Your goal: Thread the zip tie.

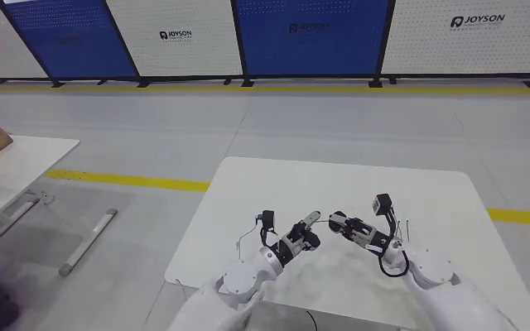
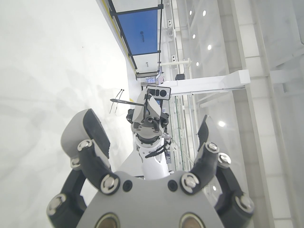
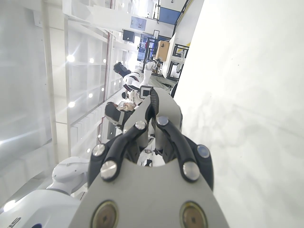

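Note:
A black zip tie (image 2: 125, 102) sits pinched in my right gripper (image 2: 145, 110), which is shut on it; its pointed tail sticks out sideways over the white table (image 1: 331, 182). The toothed strap (image 3: 154, 103) runs between the closed fingers, with the square head (image 3: 144, 92) at their tips. My left gripper (image 2: 147, 116) faces the right one from a short distance, open and empty, its pads (image 2: 97, 131) spread wide. From above, the left gripper (image 1: 308, 221) and the right gripper (image 1: 338, 221) are almost tip to tip above the table's front half.
A few spare black zip ties (image 1: 401, 227) lie on the table just beyond the right wrist, also seen as spare ties (image 2: 119, 95). A second white table (image 1: 25, 161) stands far left across the floor.

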`<action>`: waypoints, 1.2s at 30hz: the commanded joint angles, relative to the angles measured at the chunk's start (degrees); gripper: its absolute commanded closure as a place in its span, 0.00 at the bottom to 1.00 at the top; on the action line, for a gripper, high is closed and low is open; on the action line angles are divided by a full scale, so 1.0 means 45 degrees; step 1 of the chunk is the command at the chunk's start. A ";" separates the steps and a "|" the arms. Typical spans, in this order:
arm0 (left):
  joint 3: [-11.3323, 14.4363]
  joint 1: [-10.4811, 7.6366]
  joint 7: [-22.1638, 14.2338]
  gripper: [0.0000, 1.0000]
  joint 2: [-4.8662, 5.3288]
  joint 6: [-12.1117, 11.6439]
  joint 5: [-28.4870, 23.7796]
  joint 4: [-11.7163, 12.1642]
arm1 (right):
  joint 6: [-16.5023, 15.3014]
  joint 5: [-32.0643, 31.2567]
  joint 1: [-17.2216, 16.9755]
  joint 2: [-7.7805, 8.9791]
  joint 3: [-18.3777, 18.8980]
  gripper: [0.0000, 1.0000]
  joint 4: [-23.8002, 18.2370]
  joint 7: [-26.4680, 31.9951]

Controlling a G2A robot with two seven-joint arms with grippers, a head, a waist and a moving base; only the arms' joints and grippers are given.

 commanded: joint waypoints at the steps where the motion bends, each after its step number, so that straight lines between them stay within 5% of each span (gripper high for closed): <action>1: 0.0000 0.0000 0.0000 0.00 0.0000 0.0003 -0.0001 0.0000 | -0.0001 -0.0001 0.0000 0.0000 0.0000 1.00 0.0000 0.0000; 10: 0.0318 -0.0429 0.0505 0.00 -0.0208 -0.0614 -0.0791 0.0300 | -0.0001 -0.0001 0.0000 0.0000 0.0000 1.00 0.0000 0.0000; 27: 0.0476 -0.0702 0.1010 0.00 -0.0332 -0.0860 -0.0654 0.0827 | -0.0001 -0.0001 0.0000 0.0000 0.0000 1.00 0.0000 0.0000; 28: 0.0474 -0.0717 0.1020 0.10 -0.0338 -0.0896 -0.0644 0.0861 | -0.0001 -0.0001 0.0000 0.0000 0.0000 1.00 0.0000 0.0000; 29: 0.0464 -0.0728 0.1041 0.38 -0.0343 -0.0920 -0.0621 0.0893 | -0.0001 -0.0001 0.0000 0.0000 0.0000 1.00 0.0000 0.0000; 30: 0.0453 -0.0729 0.1082 0.53 -0.0350 -0.0957 -0.0614 0.0913 | -0.0001 -0.0001 0.0000 0.0000 0.0000 1.00 0.0000 0.0000; 36: 0.0485 -0.0693 0.1293 1.00 -0.0370 -0.1033 -0.0144 0.0999 | -0.0001 -0.0001 0.0000 0.0000 0.0000 1.00 0.0000 0.0000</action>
